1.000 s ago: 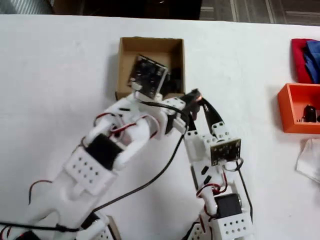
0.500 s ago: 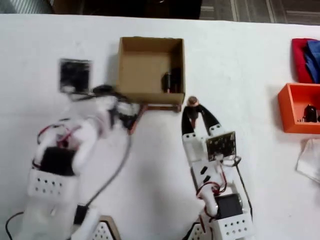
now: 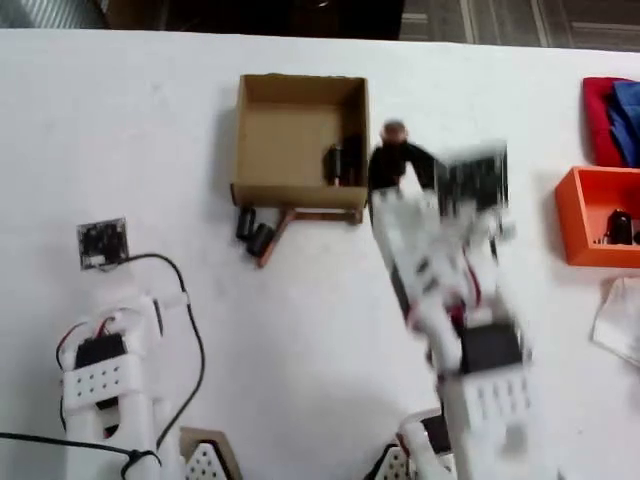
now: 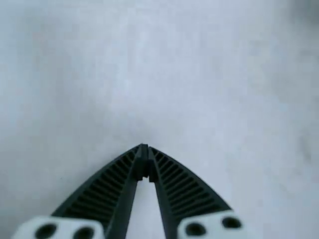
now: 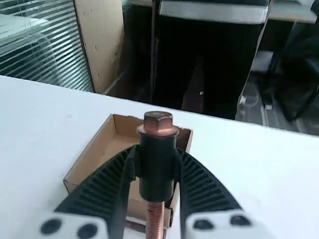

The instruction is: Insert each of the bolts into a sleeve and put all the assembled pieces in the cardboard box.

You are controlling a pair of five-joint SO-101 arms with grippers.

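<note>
The cardboard box (image 3: 290,125) stands open at the middle back of the table, with one dark assembled piece (image 3: 340,162) against its right wall. My right gripper (image 3: 393,150) hovers just right of the box, shut on a black sleeve (image 5: 157,169) with a copper bolt (image 5: 158,123) through it, head up; the box (image 5: 99,149) lies beyond it. Two loose black sleeves (image 3: 252,230) and two copper bolts (image 3: 275,238) lie against the box's front wall. The left arm (image 3: 100,360) is folded back at the lower left. My left gripper (image 4: 143,154) is shut and empty above bare table.
An orange bin (image 3: 590,215) holding something dark sits at the right edge, with a red and blue cloth (image 3: 612,115) behind it and a white sheet (image 3: 620,315) in front. The left arm's cable (image 3: 195,345) loops across the table.
The left arm has pulled back from over the box to the lower left. The right arm has risen and moved forward beside the box with the bolt and sleeve still held.
</note>
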